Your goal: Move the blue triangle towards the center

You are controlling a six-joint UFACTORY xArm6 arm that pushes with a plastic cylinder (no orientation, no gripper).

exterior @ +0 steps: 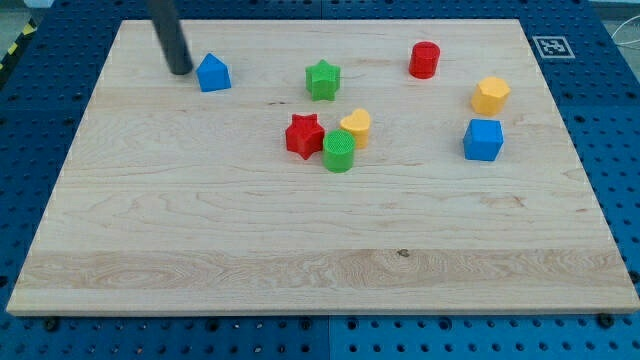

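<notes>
Tip: my tip (181,70) rests on the board near the view's top left, just to the left of the blue triangle, close to it; whether it touches is hard to tell from this angle.
Claw: the arm carries none, only the straight dark rod, so nothing is gripped or held.
Blue triangle: the blue triangle (213,73) sits in the upper left part of the wooden board (320,270), well away from the middle.
In the way: between the blue triangle and the middle of the board stands a tight cluster: a red star (304,135), a green cylinder (339,151) just to its lower right, and a yellow heart-like block (356,126) just above the cylinder. The three look to be touching or nearly so.
Above the cluster: a green star (323,80) stands alone, to the right of the blue triangle and apart from it.
Far side: a red cylinder (424,60) near the view's top, a yellow block (490,95), perhaps six-sided, further right, and a blue cube (483,139) below that, all well apart from the triangle.
Corner: a printed marker tag (548,46) lies at the board's top right.
</notes>
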